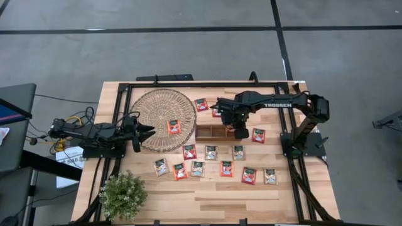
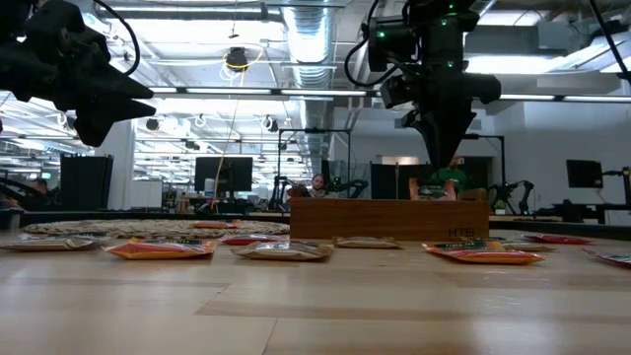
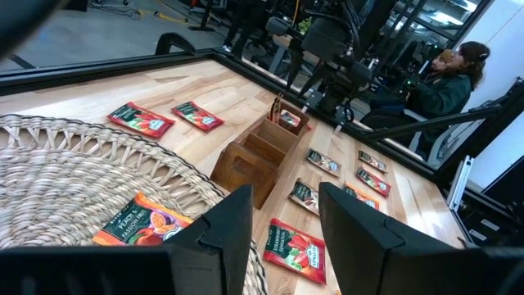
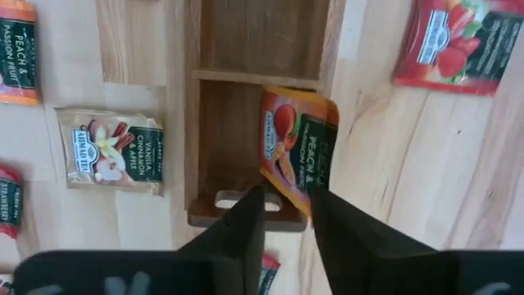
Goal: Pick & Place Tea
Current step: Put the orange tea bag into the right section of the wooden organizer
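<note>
Tea sachets (image 1: 211, 152) number fourteen in the high view. One orange sachet lies on the round woven mat (image 1: 157, 110), and two red ones sit at 11 o'clock of the long wooden tray (image 4: 188, 147). One red sachet lies at 3 o'clock of the tray, and three more, one red and two pale, form a row just at its 6 o'clock. Further toward 6 o'clock is a row of six, three red-orange and three pale. The fourteenth is an orange sachet (image 4: 299, 147) standing tilted in the compartment at the tray's 3 o'clock end. Its label reads "PEACH & PASSION FRUIT". A pale sachet beside the tray reads "AHMAD TEA" and "VANILLA CINNAMON & APPLE", and a red one shows "STRAWBERRY". The right end effector (image 4: 288, 225) hangs directly over that end compartment. Its fingers stand a little apart, and the orange sachet's lower edge reaches into the gap between them. The right arm carries the word "TROSSEN". The left end effector (image 3: 285, 225) hovers over the mat's 9 o'clock part, its fingers spread and empty. One potted plant (image 1: 123, 194) stands at the 7 o'clock corner of the surface (image 1: 207, 201).
</note>
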Motion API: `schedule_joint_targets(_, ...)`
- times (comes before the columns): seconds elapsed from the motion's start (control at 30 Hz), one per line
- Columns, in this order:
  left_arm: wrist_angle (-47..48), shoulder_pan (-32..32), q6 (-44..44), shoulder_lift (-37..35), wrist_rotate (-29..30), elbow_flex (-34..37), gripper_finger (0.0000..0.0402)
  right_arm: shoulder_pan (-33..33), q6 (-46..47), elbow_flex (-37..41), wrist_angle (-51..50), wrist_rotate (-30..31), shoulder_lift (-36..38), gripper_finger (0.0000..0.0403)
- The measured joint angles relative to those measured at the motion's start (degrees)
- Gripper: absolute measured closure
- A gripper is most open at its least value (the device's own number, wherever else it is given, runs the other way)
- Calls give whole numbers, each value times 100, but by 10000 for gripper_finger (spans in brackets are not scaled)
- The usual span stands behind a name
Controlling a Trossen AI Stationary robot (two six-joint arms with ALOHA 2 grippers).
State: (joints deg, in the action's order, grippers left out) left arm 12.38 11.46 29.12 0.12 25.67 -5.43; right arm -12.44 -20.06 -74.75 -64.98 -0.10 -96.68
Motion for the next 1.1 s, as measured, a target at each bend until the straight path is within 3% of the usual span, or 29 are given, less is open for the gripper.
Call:
schedule_joint_targets(0.13, 0, 0, 0, 0, 0, 0, 269, 197, 377, -244, -415, -123, 21, 291)
schedule_joint_targets(0.33, 0, 0, 0, 0, 0, 0, 269, 899, 506, -351, -611, -1047, 41, 290)
schedule_joint_targets(0.57, -1, 0, 2, 0, -1, 0, 269, 1659, 677, -351, -44, -1027, -11, 289)
schedule_joint_targets(1.1, 87, 1, -2, 0, -2, -4, 269, 2382, 1681, -308, 877, -1003, -13, 289)
